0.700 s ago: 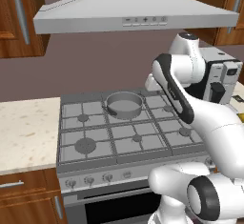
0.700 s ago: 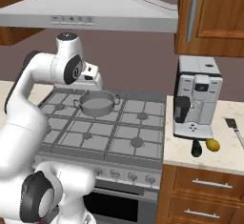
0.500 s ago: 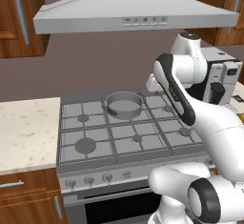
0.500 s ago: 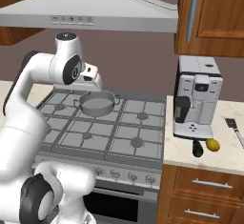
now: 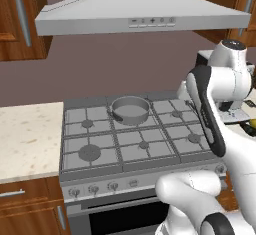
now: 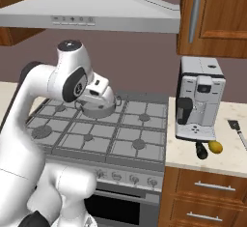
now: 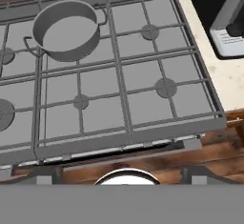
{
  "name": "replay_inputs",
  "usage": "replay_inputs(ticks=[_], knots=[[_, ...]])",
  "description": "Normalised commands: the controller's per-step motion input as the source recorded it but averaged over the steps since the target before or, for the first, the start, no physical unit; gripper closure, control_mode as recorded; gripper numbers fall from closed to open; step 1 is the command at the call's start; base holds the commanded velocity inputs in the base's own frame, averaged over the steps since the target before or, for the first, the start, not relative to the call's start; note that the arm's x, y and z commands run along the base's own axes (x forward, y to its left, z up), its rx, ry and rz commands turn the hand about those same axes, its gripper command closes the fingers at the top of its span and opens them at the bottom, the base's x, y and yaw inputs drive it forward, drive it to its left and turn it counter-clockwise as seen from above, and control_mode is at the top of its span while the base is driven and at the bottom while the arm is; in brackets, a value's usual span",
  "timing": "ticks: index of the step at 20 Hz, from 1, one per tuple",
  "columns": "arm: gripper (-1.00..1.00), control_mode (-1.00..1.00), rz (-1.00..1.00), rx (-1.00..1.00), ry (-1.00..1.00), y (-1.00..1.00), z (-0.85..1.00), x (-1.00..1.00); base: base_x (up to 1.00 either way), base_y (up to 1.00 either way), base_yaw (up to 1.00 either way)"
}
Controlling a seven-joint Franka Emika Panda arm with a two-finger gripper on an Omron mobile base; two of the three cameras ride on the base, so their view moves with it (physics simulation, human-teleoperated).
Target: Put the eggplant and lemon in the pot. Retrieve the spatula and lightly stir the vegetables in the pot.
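Observation:
The grey pot (image 5: 130,110) stands empty on the stove's back middle burner; from the right base view the hand hides part of the pot (image 6: 91,109). My gripper (image 6: 110,100) hovers above the stove next to the pot, open and holding nothing. In the hand view the gripper (image 7: 122,179) looks down on the pot (image 7: 66,30) at upper left. The dark eggplant (image 6: 200,149) and the yellow lemon (image 6: 215,147) lie together on the right counter, in front of the coffee machine. The spatula (image 6: 238,128) rests further right near the frame edge.
A white coffee machine (image 6: 198,98) stands on the right counter beside the stove (image 6: 111,134). The range hood (image 5: 140,11) hangs overhead. A light counter (image 5: 25,139) lies left of the stove, with wood cabinets above and below.
The arm has swung a little to the right and the hand has dropped slightly beside the pot. Pot, eggplant, lemon and spatula have stayed in place.

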Motion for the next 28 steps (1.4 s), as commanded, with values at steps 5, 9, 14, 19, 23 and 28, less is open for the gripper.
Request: replay_inputs(ticks=[5,9,14,19,23,28], knots=[[-1.00,-1.00,-0.16,0.01,-0.33,-1.00,-0.02,-0.69,0.00,0.00,0.00],[-1.00,-1.00,-0.15,0.05,-0.26,-1.00,-0.07,-0.50,0.00,0.00,0.00],[-1.00,-1.00,-0.09,0.04,-0.16,-1.00,-0.05,-0.20,0.00,0.00,0.00],[-1.00,-1.00,-0.02,0.00,0.04,-0.98,0.00,0.10,0.00,0.00,0.00],[-1.00,-1.00,0.00,0.00,0.35,-0.83,0.00,0.92,0.00,0.00,0.00],[-1.00,-1.00,0.00,0.00,0.52,-0.66,-0.01,1.00,0.00,0.00,0.00]])
